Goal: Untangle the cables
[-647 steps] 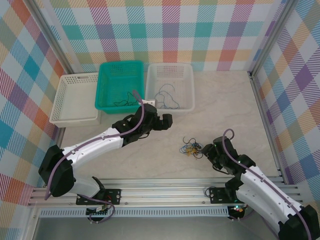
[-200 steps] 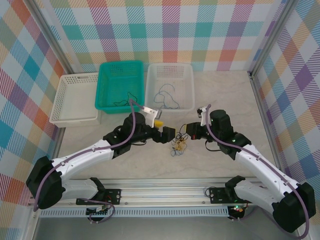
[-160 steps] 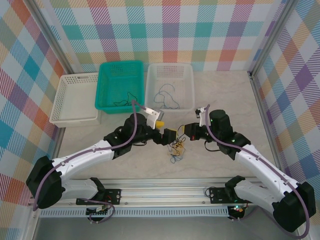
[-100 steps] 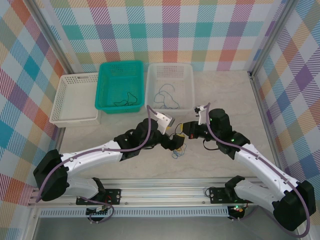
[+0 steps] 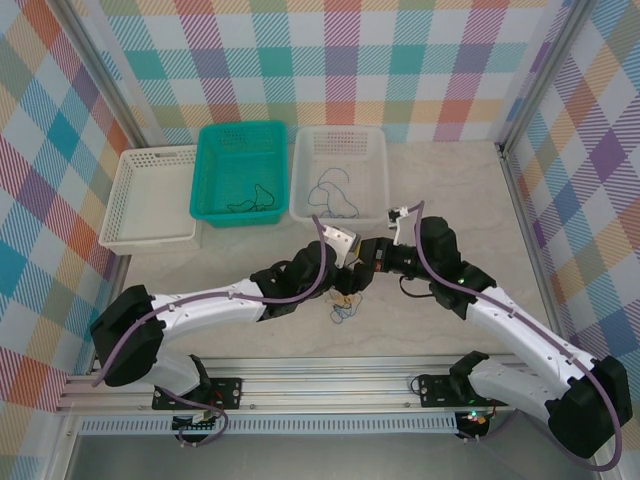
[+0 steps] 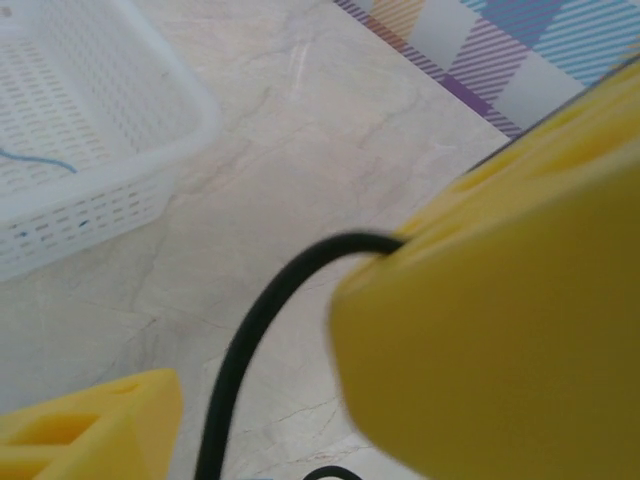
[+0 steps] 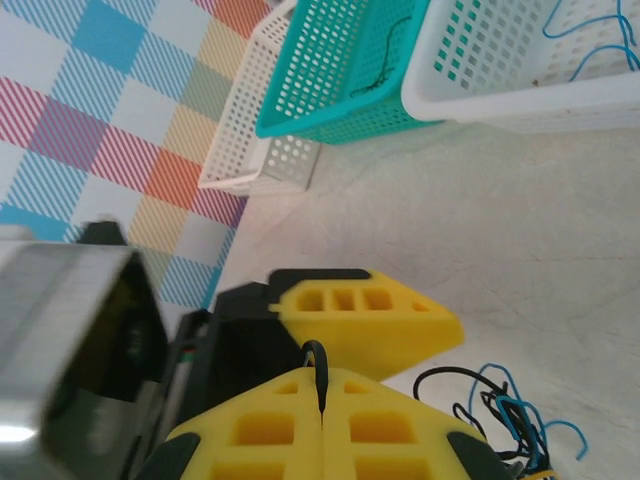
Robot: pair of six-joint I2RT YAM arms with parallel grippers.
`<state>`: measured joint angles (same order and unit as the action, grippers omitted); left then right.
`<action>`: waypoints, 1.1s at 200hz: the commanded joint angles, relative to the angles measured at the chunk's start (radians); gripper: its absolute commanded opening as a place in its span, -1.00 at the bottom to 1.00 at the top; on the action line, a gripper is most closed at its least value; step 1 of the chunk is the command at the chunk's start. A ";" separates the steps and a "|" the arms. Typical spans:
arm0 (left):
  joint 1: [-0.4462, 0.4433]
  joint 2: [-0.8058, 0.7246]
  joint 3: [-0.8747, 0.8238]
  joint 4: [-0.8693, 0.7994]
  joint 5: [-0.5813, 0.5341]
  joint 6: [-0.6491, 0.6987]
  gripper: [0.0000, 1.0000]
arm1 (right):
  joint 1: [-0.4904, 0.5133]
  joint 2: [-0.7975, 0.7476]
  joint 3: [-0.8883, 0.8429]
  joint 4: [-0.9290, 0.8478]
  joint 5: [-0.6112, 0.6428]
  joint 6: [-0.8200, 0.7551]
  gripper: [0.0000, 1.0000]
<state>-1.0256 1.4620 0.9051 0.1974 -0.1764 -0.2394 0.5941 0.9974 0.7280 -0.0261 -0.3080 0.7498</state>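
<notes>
Black cable (image 7: 317, 358) gripped lengthwise along clenched right pincer (image 7: 322, 405) | left pincer (image 6: 265, 395) released, straddling its arc

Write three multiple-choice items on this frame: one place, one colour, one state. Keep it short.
1. Where is the tangled clump of cables?
A) in the teal basket
B) on the table
C) in the left white basket

2. The loose cables in the right white basket are:
A) blue
B) red
C) green

3. How is the right gripper?
A) wide open
B) gripping a basket rim
C) shut on a black cable

Answers:
1 B: the clump lies on the tabletop, outside every basket.
2 A: blue loops show on the basket floor.
3 C: the jaws meet with the black wire pinched between them.
</notes>
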 commanded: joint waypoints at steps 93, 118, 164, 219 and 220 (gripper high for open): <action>-0.007 0.121 -0.040 0.083 -0.107 -0.139 -0.12 | 0.007 -0.170 -0.073 0.134 0.130 0.072 -1.00; 0.005 0.211 -0.027 0.072 -0.066 -0.155 -0.09 | 0.007 -0.205 -0.061 0.171 0.144 0.079 -1.00; 0.014 0.273 -0.023 0.057 -0.069 -0.177 -0.10 | 0.007 -0.290 -0.022 0.133 0.249 0.040 -1.00; 0.033 0.333 -0.028 0.059 -0.021 -0.205 0.05 | 0.007 -0.362 -0.023 0.140 0.333 0.018 -1.00; 0.033 0.335 -0.028 0.059 -0.021 -0.205 0.05 | 0.007 -0.362 -0.022 0.140 0.331 0.017 -1.00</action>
<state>-1.0092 1.7569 0.8825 0.2649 -0.2245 -0.4236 0.5964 0.6582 0.6621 0.0658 -0.0212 0.7959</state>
